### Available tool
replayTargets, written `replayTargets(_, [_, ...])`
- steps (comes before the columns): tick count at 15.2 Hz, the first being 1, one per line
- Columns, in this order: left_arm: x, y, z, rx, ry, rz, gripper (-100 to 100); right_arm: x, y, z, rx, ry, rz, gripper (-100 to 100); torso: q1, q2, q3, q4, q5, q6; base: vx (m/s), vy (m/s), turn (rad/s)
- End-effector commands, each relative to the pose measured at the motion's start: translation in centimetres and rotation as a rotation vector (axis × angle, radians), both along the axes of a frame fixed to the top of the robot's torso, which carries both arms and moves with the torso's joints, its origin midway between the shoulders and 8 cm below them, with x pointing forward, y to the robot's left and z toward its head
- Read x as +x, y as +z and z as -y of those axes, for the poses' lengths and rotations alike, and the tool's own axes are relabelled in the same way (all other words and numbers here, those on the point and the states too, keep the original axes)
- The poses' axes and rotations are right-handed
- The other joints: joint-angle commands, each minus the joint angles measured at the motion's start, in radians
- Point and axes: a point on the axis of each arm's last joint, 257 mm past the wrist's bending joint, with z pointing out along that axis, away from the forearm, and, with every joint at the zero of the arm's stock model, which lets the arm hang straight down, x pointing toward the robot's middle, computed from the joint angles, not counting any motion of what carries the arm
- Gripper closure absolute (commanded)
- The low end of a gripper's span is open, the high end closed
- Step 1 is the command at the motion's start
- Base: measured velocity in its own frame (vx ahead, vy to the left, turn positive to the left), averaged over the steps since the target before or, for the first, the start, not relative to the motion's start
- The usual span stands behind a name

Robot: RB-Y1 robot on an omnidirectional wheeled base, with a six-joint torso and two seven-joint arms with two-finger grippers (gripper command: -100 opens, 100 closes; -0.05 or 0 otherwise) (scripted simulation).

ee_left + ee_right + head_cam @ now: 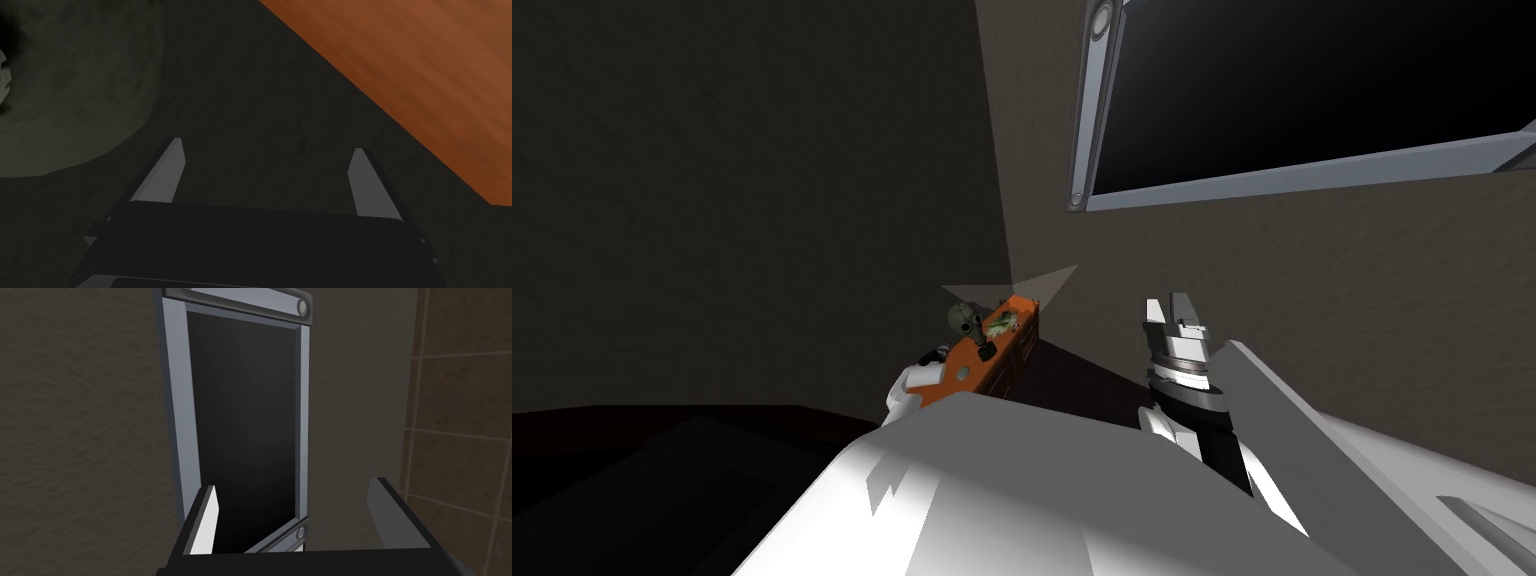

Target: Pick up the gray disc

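**Head view.** One orange table (1012,350) stands at the centre of the frame, in the corner of two dark walls. On its top I count three things:
- one dark grey-green gas mask about midway along
- one green and white thing (999,322) just beside it
- one small grey oval, lying flat nearest to me, which I take to be the gray disc (964,373)

My left arm (912,388) reaches to the near end of the table, left of centre. My right hand (1169,300) is raised right of centre, well apart from the table.

**Left wrist view.** My left hand (267,175) is spread and nothing lies between its fingers (362,180). The orange table passes beyond one fingertip. The grey-green gas mask bulks large beyond the other. Between them is dark wall.

**Right wrist view.** The fingers (205,523) of the right hand are spread and hold nothing.

**Step in hand.** I judge this to be the approach, with the disc not yet grasped.

**Next move.**
1. Turn the left hand down toward the table top.
2. Bring it over the disc.
3. Set one finger at each side of the rim and press them together.

A thin disc lying flat gives little edge to pinch, so the fingers will likely need to come close to the top.
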Motion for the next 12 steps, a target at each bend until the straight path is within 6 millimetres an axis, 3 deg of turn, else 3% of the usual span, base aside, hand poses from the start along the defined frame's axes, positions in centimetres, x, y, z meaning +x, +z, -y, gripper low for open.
replayTargets(1, [-1.7, -1.6, -0.7, -0.037, 0.043, -0.054, -100, 0.0, 0.0, 0.0, 0.0, 0.0, 0.0, 0, 0.0, 0.0, 0.0, 0.0, 0.0, 0.0, 0.078, -0.024, -0.017])
replayTargets(7, [-5.0, -5.0, -1.4, -0.12, 0.134, -0.149, -100, 0.0, 0.0, 0.0, 0.0, 0.0, 0.0, 0, 0.0, -0.001, 0.0, 0.0, 0.0, 0.0, 0.071, -0.023, -0.009])
replayTargets(12, [-9.4, -9.0, -1.2, -0.245, 0.256, -0.26, -100, 0.0, 0.0, 0.0, 0.0, 0.0, 0.0, 0, 0.0, -0.001, -0.001, 0.0, 0.0, 0.0, 0.091, -0.027, -0.007])
